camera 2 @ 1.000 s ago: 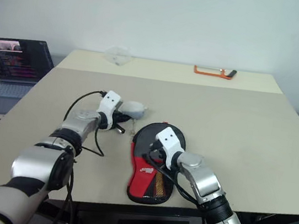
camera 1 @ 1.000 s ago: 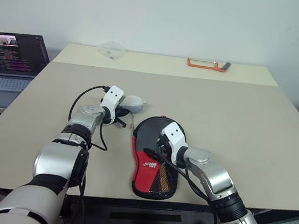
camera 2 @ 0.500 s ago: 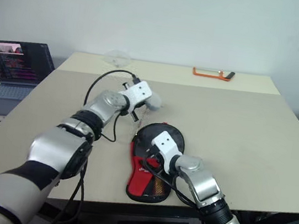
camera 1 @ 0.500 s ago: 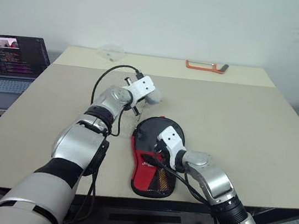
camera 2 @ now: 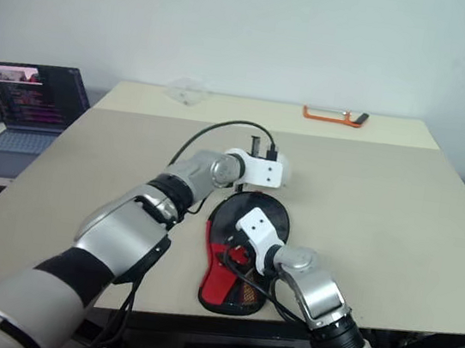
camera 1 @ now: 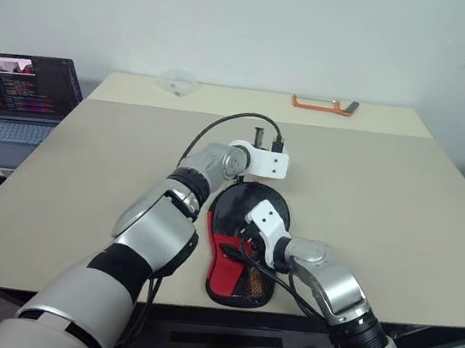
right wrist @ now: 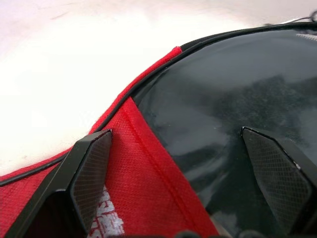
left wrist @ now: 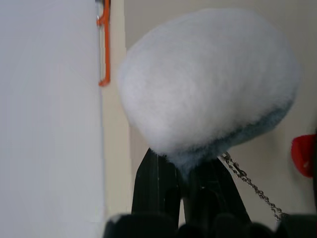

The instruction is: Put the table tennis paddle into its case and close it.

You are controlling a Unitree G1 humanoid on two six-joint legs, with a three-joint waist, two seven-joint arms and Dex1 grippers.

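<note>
a paddle-shaped black fabric case (camera 1: 244, 245) with a glossy clear side and red panel lies near the beige table's (camera 1: 369, 185) front edge. the right gripper (right wrist: 183, 163) hovers spread over it. the left gripper (left wrist: 190, 173) pinches a fluffy white pom-pom (left wrist: 208, 79) on a chain. laptop (camera 1: 18, 96) far left.

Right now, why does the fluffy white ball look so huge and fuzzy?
In the left wrist view the white pompom sits right against the lens, pinched in the left pincer, so it looms soft and blurred; in the right wrist view the table glares white beside the case.
</note>
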